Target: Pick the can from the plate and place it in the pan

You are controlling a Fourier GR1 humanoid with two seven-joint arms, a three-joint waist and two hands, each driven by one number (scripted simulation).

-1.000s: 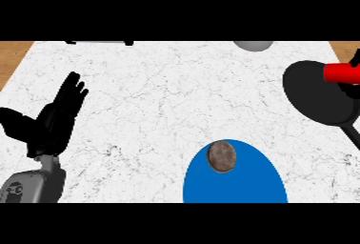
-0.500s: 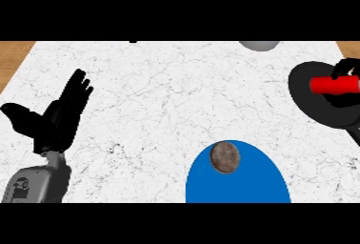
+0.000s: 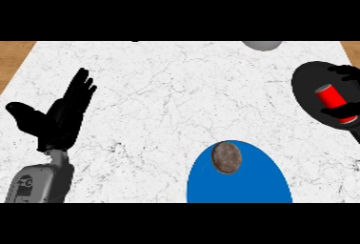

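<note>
1. Left hand (image 3: 60, 114) shown at the view's left, resting open, fingers straight and pointing up, thumb spread to the side.
2. Grey left forearm (image 3: 41, 183) rising from the lower edge.
3. Right hand (image 3: 346, 93) at the right edge, fingers open and apart, letting go of a red can (image 3: 332, 101) in the pan.

**Flat, even light with almost no shadows**

The white marbled table (image 3: 175, 95) is bright and evenly lit, with no glare. Nothing on it casts a clear shadow. At nine o'clock the black left robot hand (image 3: 60, 119) reads as a solid silhouette, its surface detail lost. Edges stay crisp, with no visible bending toward the borders.
</note>
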